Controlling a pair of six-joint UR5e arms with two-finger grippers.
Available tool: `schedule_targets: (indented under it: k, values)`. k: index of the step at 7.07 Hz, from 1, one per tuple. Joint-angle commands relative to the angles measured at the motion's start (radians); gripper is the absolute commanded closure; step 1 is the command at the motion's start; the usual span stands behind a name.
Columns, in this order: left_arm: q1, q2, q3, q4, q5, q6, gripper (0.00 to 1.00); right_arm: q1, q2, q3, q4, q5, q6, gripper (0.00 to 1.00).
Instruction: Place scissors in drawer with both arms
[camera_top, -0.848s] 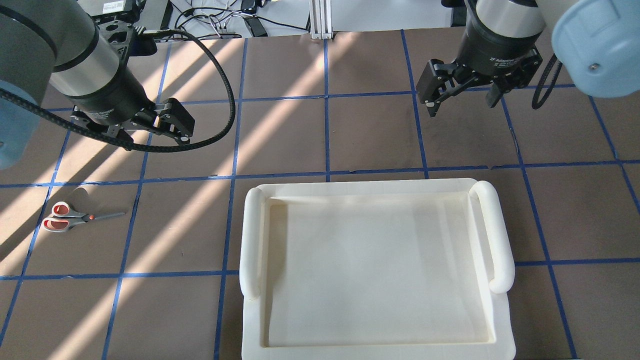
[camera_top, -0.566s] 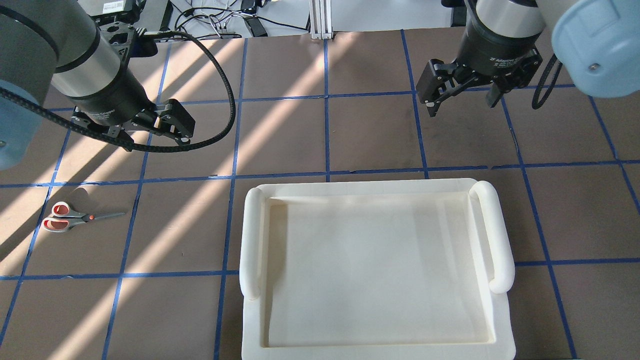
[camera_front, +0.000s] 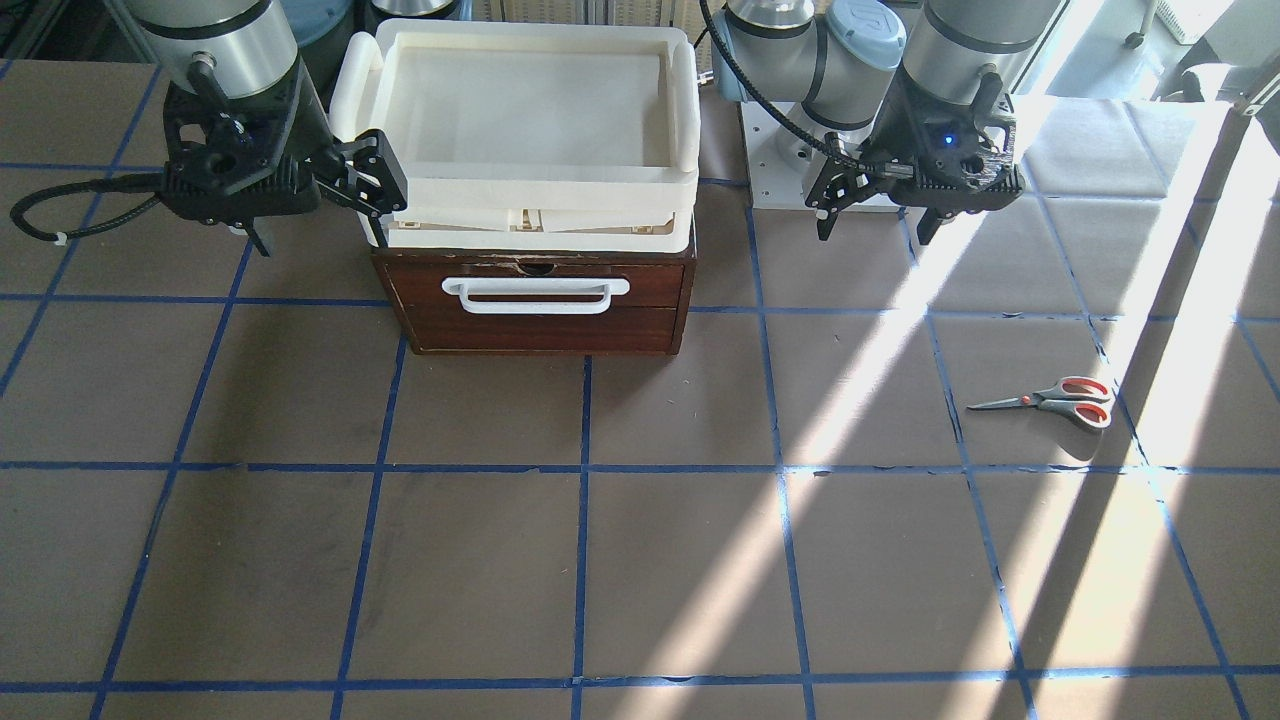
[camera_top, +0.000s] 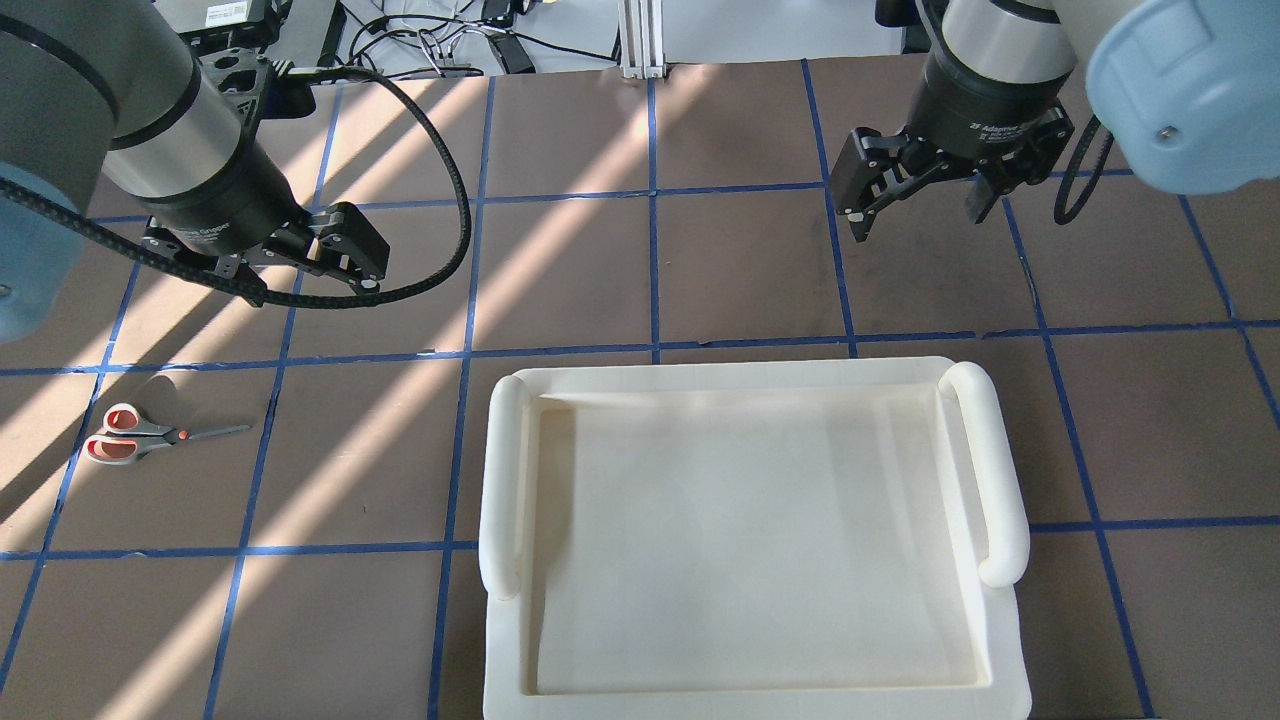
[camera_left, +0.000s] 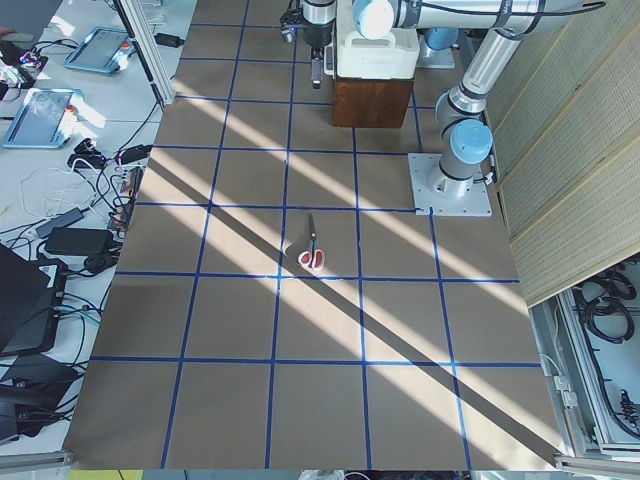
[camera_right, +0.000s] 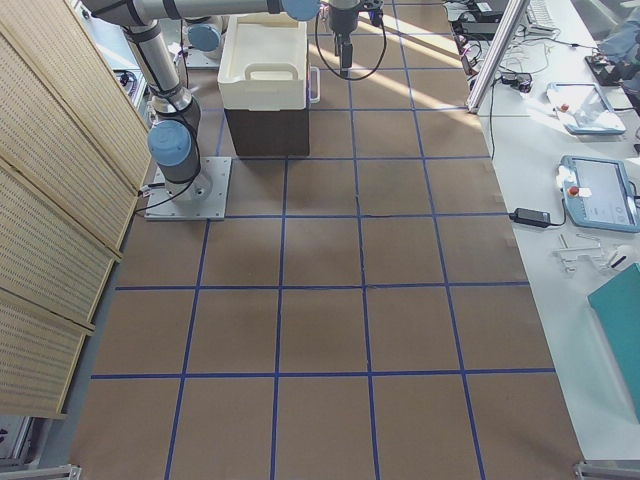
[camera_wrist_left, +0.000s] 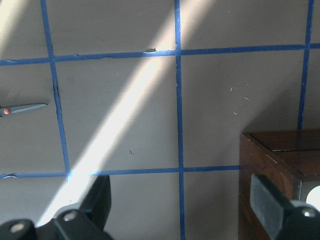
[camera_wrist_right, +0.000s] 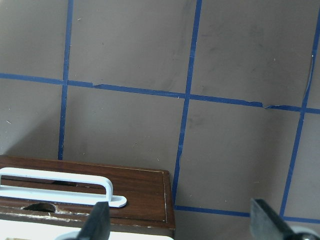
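Both hands hang spread wide and empty above the tabletop (camera_front: 480, 560). The scissors (camera_top: 140, 438) lie flat and closed, well apart from the left hand (camera_top: 305, 275), on its outer side and away from the drawer (camera_front: 540, 325). The drawer is shut under a cream tray (camera_front: 540, 190), between the left hand and the right hand (camera_top: 918, 215).

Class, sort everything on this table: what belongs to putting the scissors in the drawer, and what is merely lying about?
Belongs to the job: scissors, drawer (shut), left gripper, right gripper.

Lying about: cream tray on top of the drawer unit, blue tape grid.
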Motion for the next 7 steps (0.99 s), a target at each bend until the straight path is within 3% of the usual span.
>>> schedule_targets:
  k: [1,3,4,5,7]
  values:
    - [0.030,-0.007,-0.001,0.008,0.001,0.020,0.00,0.056,0.100,-0.012,-0.015,0.000,0.000,0.00]
    - [0.137,-0.010,-0.001,-0.002,0.001,0.217,0.00,0.189,0.177,-0.032,-0.132,0.006,-0.008,0.00]
    - [0.184,-0.013,-0.004,0.001,0.004,0.400,0.00,0.210,0.180,-0.030,-0.123,0.082,-0.034,0.00]
    - [0.221,-0.021,-0.010,0.001,0.003,0.558,0.00,0.213,0.188,-0.030,-0.114,0.159,-0.251,0.00]
    - [0.307,-0.033,-0.050,0.008,0.035,0.872,0.00,0.212,0.219,-0.033,-0.074,0.146,-0.549,0.00]
